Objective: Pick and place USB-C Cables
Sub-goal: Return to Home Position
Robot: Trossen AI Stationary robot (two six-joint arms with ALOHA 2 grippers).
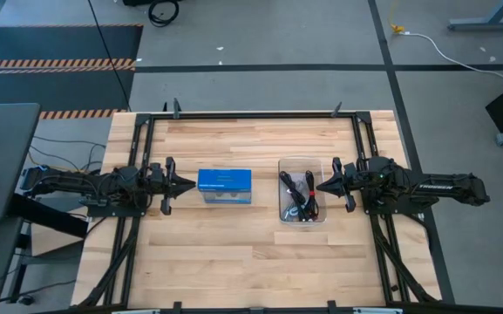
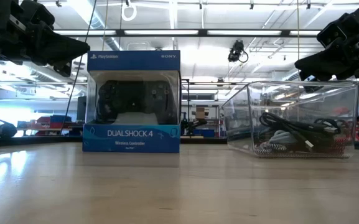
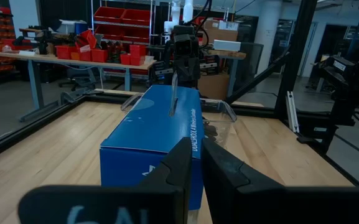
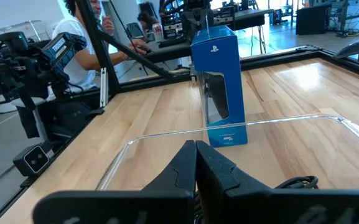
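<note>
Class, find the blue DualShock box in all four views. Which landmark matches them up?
High view: blue box mid-table, between left gripper and clear bin; right gripper over the bin's right edge.
Low view: blue box left of centre, front facing the camera.
Left wrist view: blue box directly ahead.
Right wrist view: blue box upright beyond the bin's rim.
Shared landmark: the clear bin beside it.

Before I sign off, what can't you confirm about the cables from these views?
Cable count: high view, the cables in the tray overlap and are too small to separate; low view, they tangle.
Tray floor: right wrist view, the shut right gripper covers it; one cable loop shows at the edge.
Tray contents: left wrist view, the box and shut left gripper hide them.
Table behind the box: low view, the box blocks it.
</note>
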